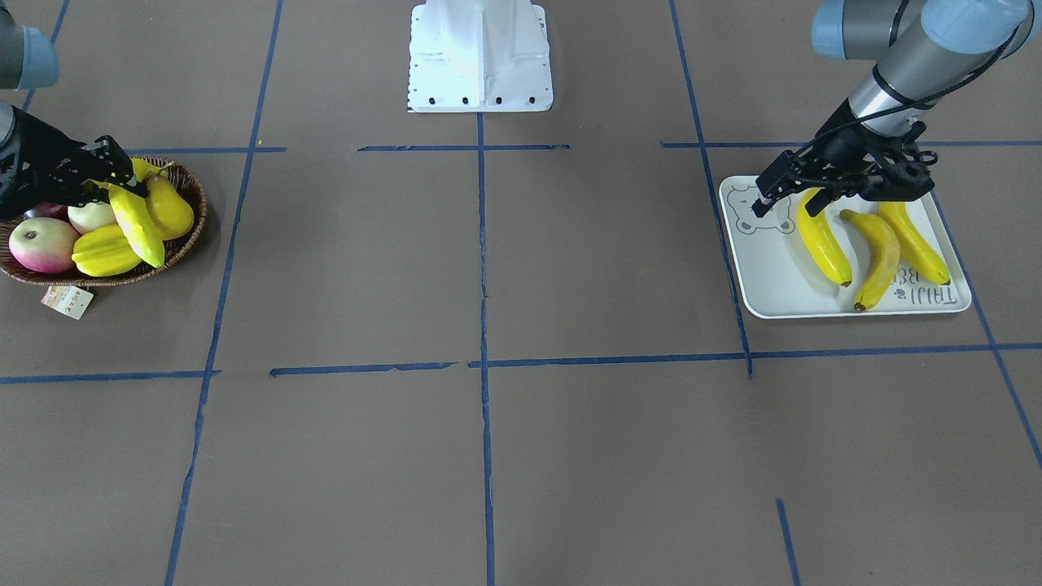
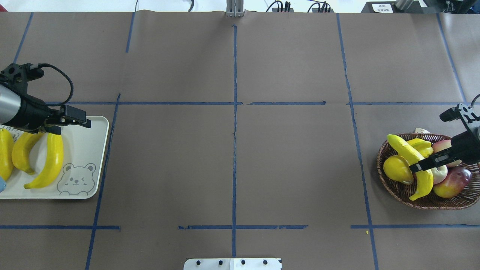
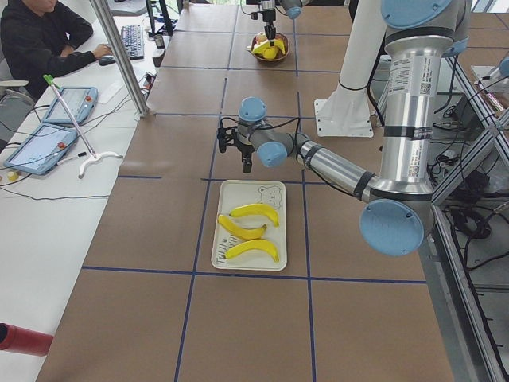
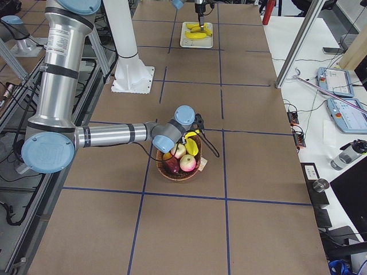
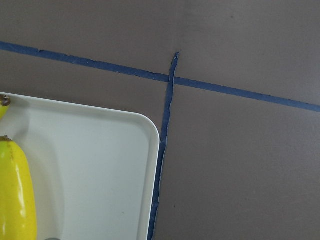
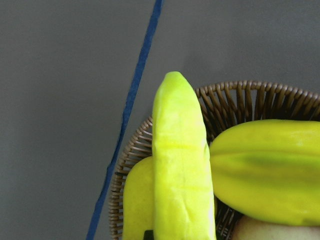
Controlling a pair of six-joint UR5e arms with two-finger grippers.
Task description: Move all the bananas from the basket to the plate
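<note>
Three bananas [image 1: 881, 256] lie side by side on the plate [image 1: 773, 277], a pale grey tray with a bear face. My left gripper [image 2: 75, 125] hovers over the plate's far end, open and empty, just beyond the nearest banana [image 2: 50, 159]. Only the plate's corner [image 5: 125, 150] and parts of two bananas show in the left wrist view. In the basket [image 2: 386, 180], my right gripper [image 2: 420, 167] is shut across the middle of a fourth banana [image 2: 407, 152], which slants above the other fruit. That banana [image 6: 180, 165] is in the middle of the right wrist view.
A yellow pear [image 2: 397, 168], a starfruit [image 2: 422, 145] and red-and-yellow apples [image 2: 452, 182] stay in the basket, whose paper tag [image 1: 67, 301] hangs off the rim. The robot base [image 1: 480, 57] stands at the table's edge. A person [image 3: 40, 40] sits at a side desk.
</note>
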